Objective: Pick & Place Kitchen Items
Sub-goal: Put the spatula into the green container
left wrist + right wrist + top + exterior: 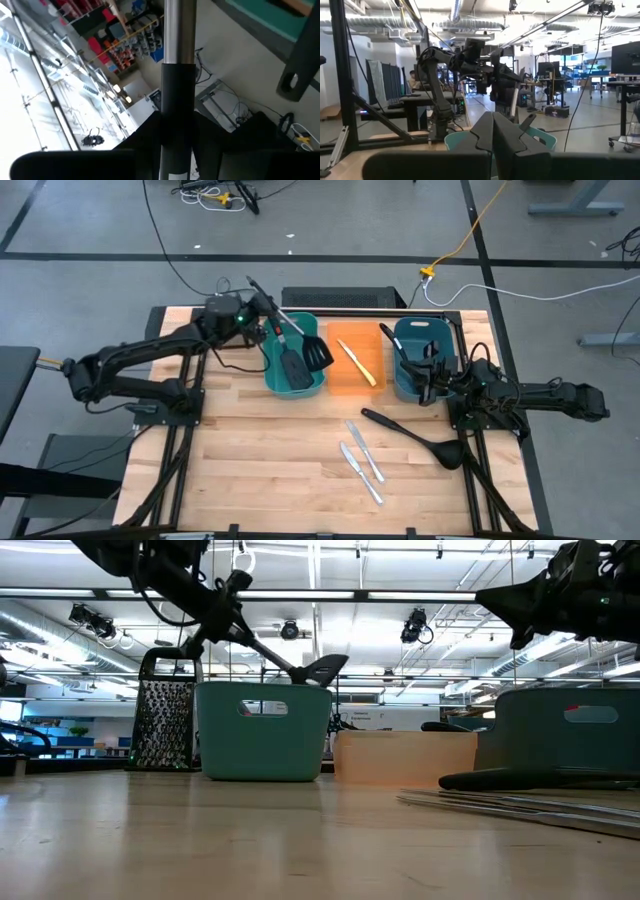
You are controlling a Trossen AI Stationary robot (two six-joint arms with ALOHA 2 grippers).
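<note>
Spatula [300,338] number two is being held by its steel-and-black handle in the left gripper [262,313], blade angled down over the teal bin [272,372] where another spatula [293,367] is already lying. That slant looks chosen so the blade can slide in beside its twin rather than land across the rim. The left wrist view is showing the jaws closing narrowly on the handle's black section.

Around it, the yellow-handled knife [360,364] is sitting in the orange bin [338,385], a ladle [390,340] is resting in the second teal bin [442,330], while another ladle [418,437] and two silver knives [362,460] are waiting on the tabletop [260,470].

The left arm is reaching in from the table's side, wrist raised above the bin's far edge. The right gripper [432,375] is hovering over its bin, jaws pressed together and empty.
</note>
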